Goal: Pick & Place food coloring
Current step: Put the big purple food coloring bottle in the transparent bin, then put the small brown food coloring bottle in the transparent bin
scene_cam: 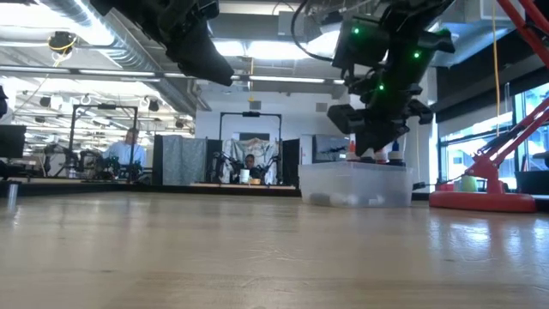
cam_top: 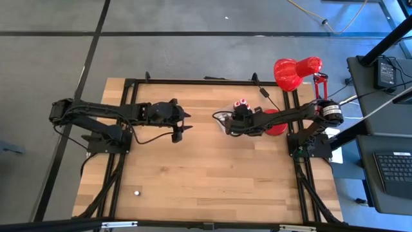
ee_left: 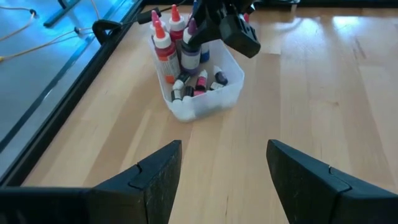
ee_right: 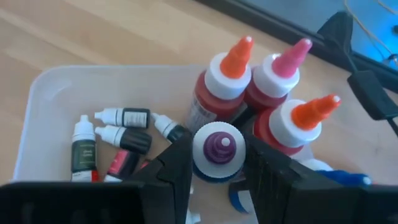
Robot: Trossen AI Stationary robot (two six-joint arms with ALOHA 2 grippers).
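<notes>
**Right gripper closed around a purple-capped bottle inside the tub**

High view: The left gripper hovers over the bare centre of the wooden table, fingers spread apart, holding nothing. The right gripper reaches over the clear plastic tub toward the back of the table. A red desk lamp stands at the right rear corner. A small white item lies alone near the left front of the table.

Low view: The right gripper hangs directly above the tub; the lamp base sits to one side.

Left wrist view: The left fingers stand wide, well short of the tub. The food coloring fills the tub: tall bottles upright at one end, tiny bottles lying loose at the other.

Right wrist view: The right gripper has its fingers closed narrowly on a purple-capped bottle, one on each side. Three red bottles with orange and pink tips stand touching it. Small dark and whitish bottles lie beside them on the tub floor.
</notes>
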